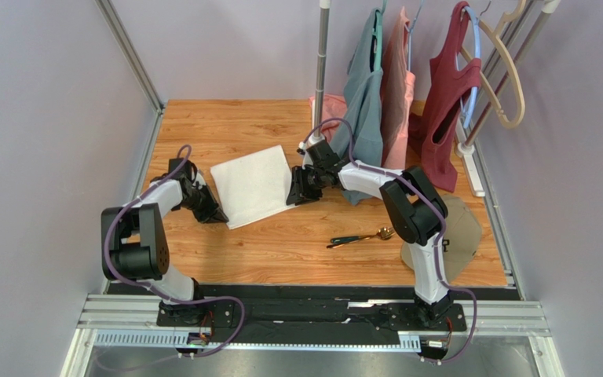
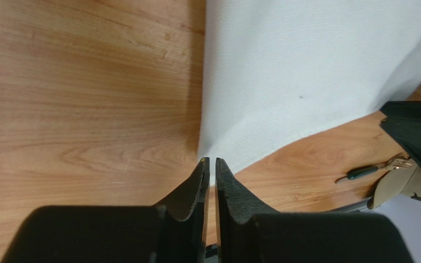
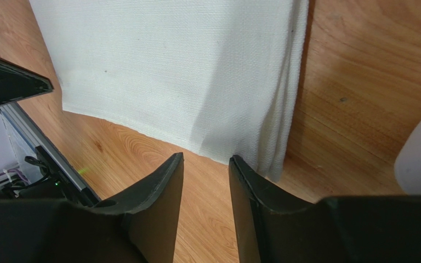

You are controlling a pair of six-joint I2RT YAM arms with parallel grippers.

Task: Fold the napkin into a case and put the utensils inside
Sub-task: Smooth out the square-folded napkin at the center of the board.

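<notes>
Napkin (image 1: 251, 184) lies flat on the table (image 1: 281, 255), mid-width, a white rectangle turned slightly askew; no case or pocket shape shows yet. Nearest the arm bases, right of centre, the utensils (image 1: 362, 236) lie together on bare wood, dark handles pointing left and gold heads right, well apart from the cloth and untouched. Just beyond them to the right sits a beige cap (image 1: 460, 229), not part of the job. Next row back, the two arms flank the napkin's near edge. Left gripper (image 2: 211, 161) is low at the near-left corner, jaws drawn almost together with only a thin slit between them; the corner's point ends right at the tips, and I cannot tell whether any cloth is caught. Right gripper (image 3: 206, 160) is at the near-right corner, jaws spread and empty, with the cloth edge just ahead of the fingertips. That right edge looks doubled in the right wrist view, so one fold may already be in; not certain. Farthest back, hanging garments (image 1: 375, 102) on a rack, clear of the work. Judgement: early stage; the folding into a case remains, then picking up and inserting both utensils.
</notes>
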